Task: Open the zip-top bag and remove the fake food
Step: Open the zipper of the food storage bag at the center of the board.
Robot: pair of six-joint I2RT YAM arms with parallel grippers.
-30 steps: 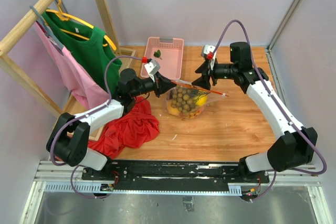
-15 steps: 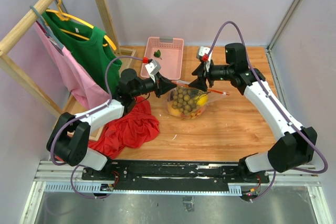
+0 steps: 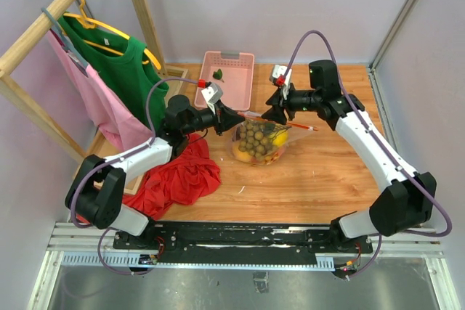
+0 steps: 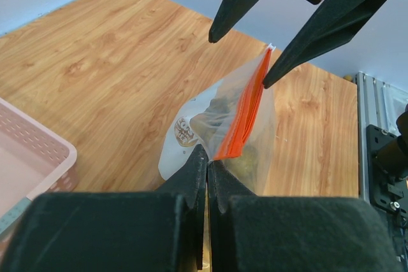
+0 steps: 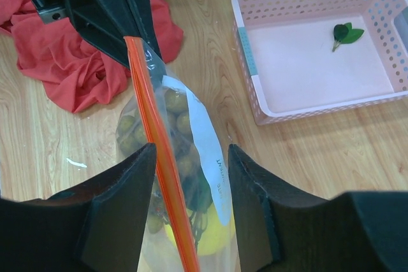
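Orange-red zip strip (image 5: 157, 157) looked sealed, fake food (image 3: 256, 139) all inside zip-top bag (image 4: 210, 116). Left end effector (image 4: 206, 165) clamped a bag corner; right end effector (image 5: 191, 157) was apart, straddling the strip.

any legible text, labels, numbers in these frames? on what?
None legible.
Round printed logo on the zip-top bag: too blurred to read.
Small print along the bag's white strip: too small to read.
Nothing else shows writing.
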